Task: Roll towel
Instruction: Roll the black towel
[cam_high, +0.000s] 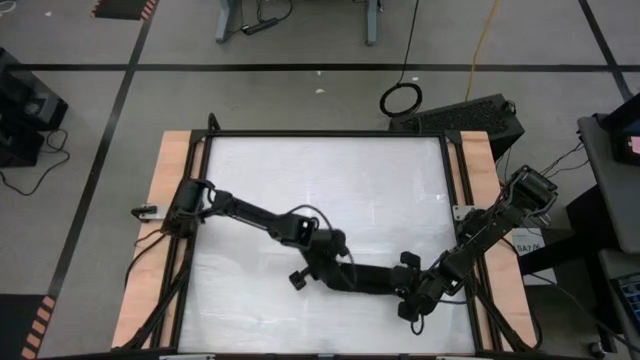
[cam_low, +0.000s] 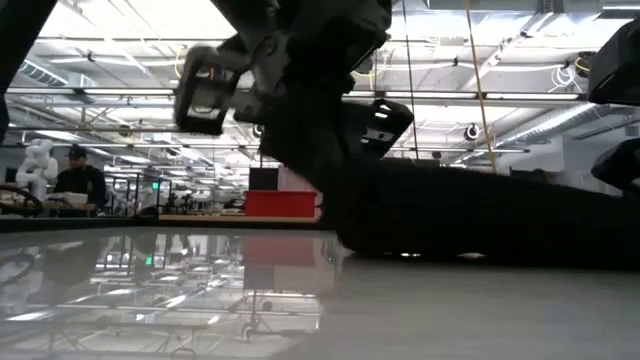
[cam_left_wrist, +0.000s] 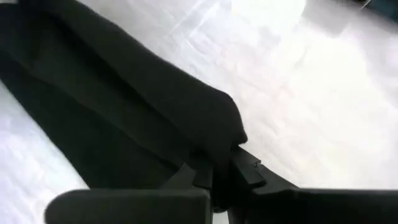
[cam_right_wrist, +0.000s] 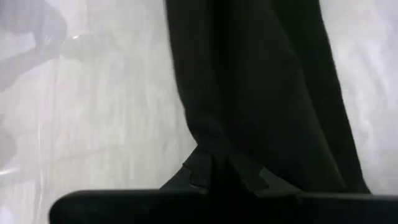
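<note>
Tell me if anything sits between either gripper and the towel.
Nothing visible does. The left gripper and the right gripper each have their jaws shut on an end of the towel, which lies as a narrow band on the table between them.

The towel (cam_high: 375, 280) lies lower centre on the table (cam_high: 300, 170), between the left gripper (cam_high: 335, 272) and the right gripper (cam_high: 415, 290), one at each end.
</note>
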